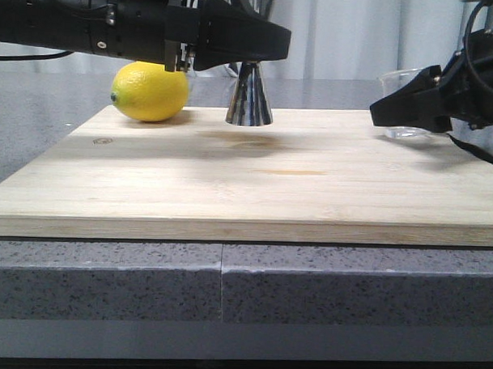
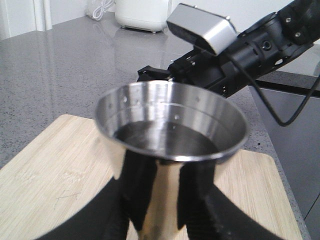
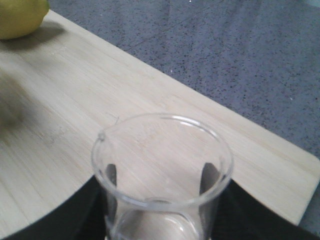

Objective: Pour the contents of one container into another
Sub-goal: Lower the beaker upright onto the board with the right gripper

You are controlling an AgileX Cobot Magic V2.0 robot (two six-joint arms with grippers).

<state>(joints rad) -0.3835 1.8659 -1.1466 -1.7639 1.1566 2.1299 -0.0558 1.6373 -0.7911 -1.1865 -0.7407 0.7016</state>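
Note:
The steel jigger [image 1: 249, 95] is held upright above the wooden board [image 1: 247, 176] at the back middle, and my left gripper [image 1: 243, 51] hides its waist. In the left wrist view the left gripper [image 2: 160, 175] is shut on the jigger [image 2: 170, 125] at its waist, and a dark liquid surface shows in the cup. The clear glass beaker [image 1: 398, 78] is upright at the board's back right, its base at board level. My right gripper [image 1: 403, 109] is shut on it. In the right wrist view the beaker [image 3: 162, 150] looks empty, with the right gripper [image 3: 160, 180] pressing both sides.
A yellow lemon [image 1: 150, 92] lies on the board just left of the jigger, under my left arm. The board rests on a grey speckled counter [image 1: 227, 289]. A white appliance [image 2: 142, 12] stands far back on the counter.

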